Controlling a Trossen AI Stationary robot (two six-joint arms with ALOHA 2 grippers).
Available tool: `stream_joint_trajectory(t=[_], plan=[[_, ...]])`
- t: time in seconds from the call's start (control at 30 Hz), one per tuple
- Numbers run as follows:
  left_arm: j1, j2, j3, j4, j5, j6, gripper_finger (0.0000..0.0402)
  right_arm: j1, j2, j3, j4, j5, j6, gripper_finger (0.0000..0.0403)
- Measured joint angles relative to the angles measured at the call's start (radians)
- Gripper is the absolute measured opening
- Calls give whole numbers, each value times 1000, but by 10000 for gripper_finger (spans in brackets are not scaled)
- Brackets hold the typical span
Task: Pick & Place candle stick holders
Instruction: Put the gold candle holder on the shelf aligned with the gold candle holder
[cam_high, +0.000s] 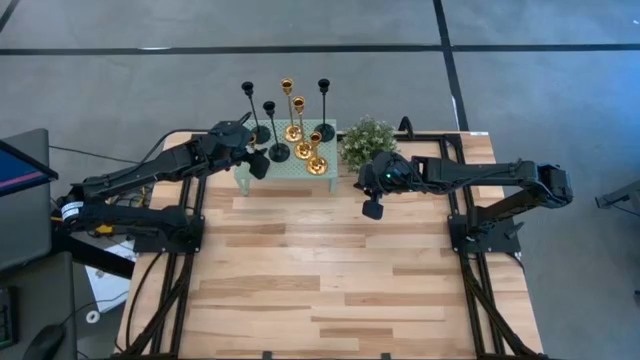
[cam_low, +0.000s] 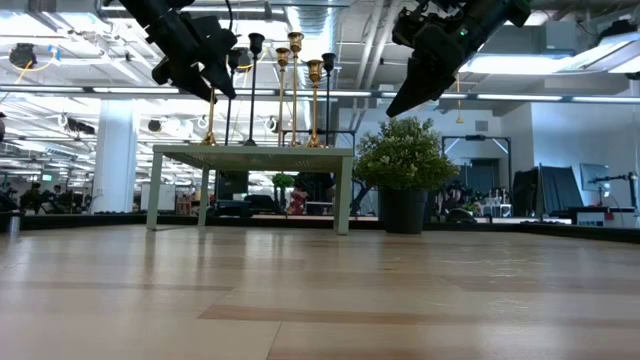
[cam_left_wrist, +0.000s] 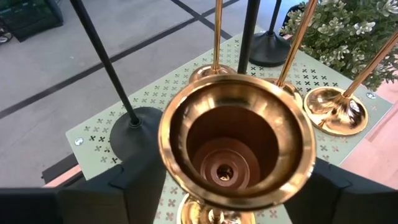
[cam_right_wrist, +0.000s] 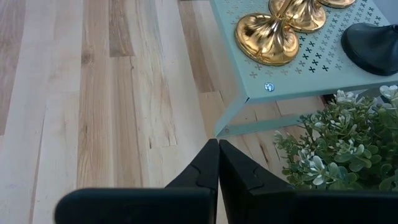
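A mint-green little table (cam_high: 283, 171) stands at the far middle of the wooden table, and the candle stick holders stand on it by their round bases. Three are black (cam_high: 269, 106) and three are gold (cam_high: 297, 102). A fourth gold holder (cam_left_wrist: 236, 149) stands at the little table's left end; its stem also shows in the low view (cam_low: 212, 115). My left gripper (cam_left_wrist: 236, 183) is open with a finger on either side of this holder, just under its top cup. The cup hides whether they touch it. My right gripper (cam_high: 372, 208) is shut and empty, hanging above the wood in front of the plant.
A bushy green potted plant (cam_high: 368, 140) stands just right of the little table, close to my right arm. Gold bases (cam_right_wrist: 268, 38) sit near the little table's near right corner. The wooden table top (cam_high: 320, 280) stretches toward the near edge.
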Motion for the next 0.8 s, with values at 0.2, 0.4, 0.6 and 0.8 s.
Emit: stream_joint_trajectory(t=[0.2,0.4,0.6,0.8], plan=[[0,0,0,0,0,-3,301,0,0,0,0,0,0,0],[0,0,0,0,0,-3,327,0,0,0,0,0,0,0],[0,0,0,3,0,-3,338,0,0,0,0,0,0,0],[0,0,0,11,0,-3,336,0,0,0,5,0,0,0]])
